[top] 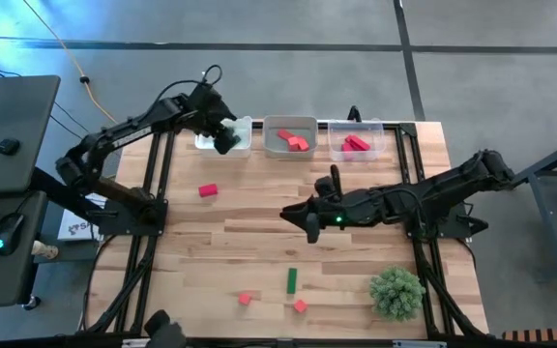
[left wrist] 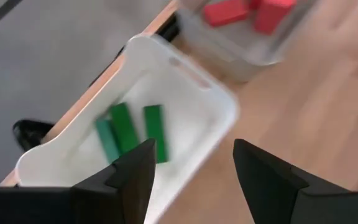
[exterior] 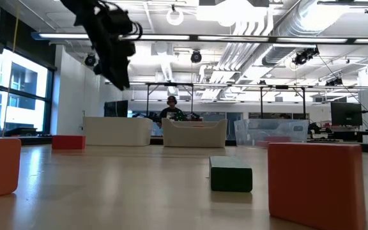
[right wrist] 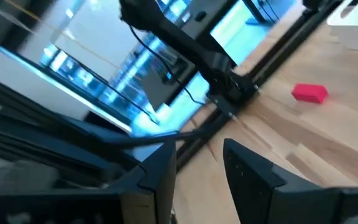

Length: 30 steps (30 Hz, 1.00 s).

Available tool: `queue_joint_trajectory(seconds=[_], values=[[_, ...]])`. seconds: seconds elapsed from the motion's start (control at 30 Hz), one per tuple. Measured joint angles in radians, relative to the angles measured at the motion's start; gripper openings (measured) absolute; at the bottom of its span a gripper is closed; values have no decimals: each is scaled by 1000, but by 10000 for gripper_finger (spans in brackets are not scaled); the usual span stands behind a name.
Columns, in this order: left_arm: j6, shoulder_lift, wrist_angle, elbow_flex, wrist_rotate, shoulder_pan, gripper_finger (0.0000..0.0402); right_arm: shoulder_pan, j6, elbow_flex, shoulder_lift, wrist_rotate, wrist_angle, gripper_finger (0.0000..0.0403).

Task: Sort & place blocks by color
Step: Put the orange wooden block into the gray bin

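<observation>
Left gripper (top: pixel 225 138) hovered over white tray (top: pixel 243 145) at far edge, fingers open, empty. Right gripper (top: pixel 309 224) mid-tabletop, fingers apart, empty. Green block (top: pixel 292 280) lay nearer right gripper, toward near edge, long axis near-to-far.

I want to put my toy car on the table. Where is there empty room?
Most room is the bare wood between the red block and the right gripper. More lies left of the small red cube. The back edge is crowded: three trays, with the left gripper above the white one. The plant ball fills the front right corner.
</observation>
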Motion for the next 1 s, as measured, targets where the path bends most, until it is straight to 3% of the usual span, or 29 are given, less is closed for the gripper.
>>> queue_joint_trajectory(seconds=[0.3,0.63,0.77,1.0], values=[[0,-137,-14,0,11,-103,204,8,113,230,151,-62,-387,124],[0,-152,-15,0,10,-147,205,50,301,382,348,-263,-656,124],[-6,-152,-17,0,11,-160,203,72,356,401,402,-341,-703,124],[-39,-151,-40,0,8,-174,202,110,436,401,449,-388,-716,124]])
